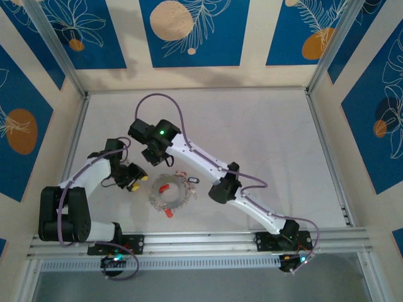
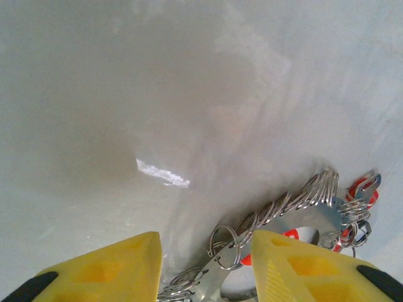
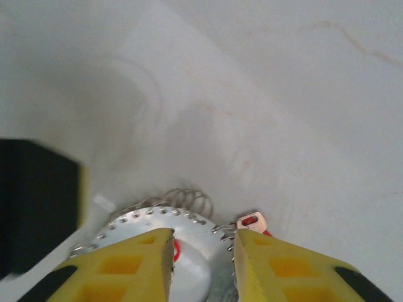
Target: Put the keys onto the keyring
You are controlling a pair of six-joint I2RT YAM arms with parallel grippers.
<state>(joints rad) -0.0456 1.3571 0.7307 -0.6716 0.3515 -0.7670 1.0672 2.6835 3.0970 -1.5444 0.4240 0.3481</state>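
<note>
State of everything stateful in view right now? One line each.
keyring: lying flat on table.
keys: red heads in and beside ring; attachment unclear.
left gripper: open, beside the ring.
right gripper: open, over the ring.

The keyring (image 1: 169,194) is shiny silver grey, with a bumpy row of little wire loops round its edge. The keys (image 1: 165,187) have bright red heads (one shows red inside the ring's hole). The table (image 1: 264,126) is plain pale grey-white. The left gripper (image 2: 204,239) and the right gripper (image 3: 203,234) have bright yellow fingers with black further back. The arms (image 1: 195,157) are white and black, with purple cables (image 1: 157,97) and tiny green lights (image 1: 162,132). The walls (image 1: 258,31) are cream, with blue panels (image 1: 214,31) that have white leaf lines and orange circles
</note>
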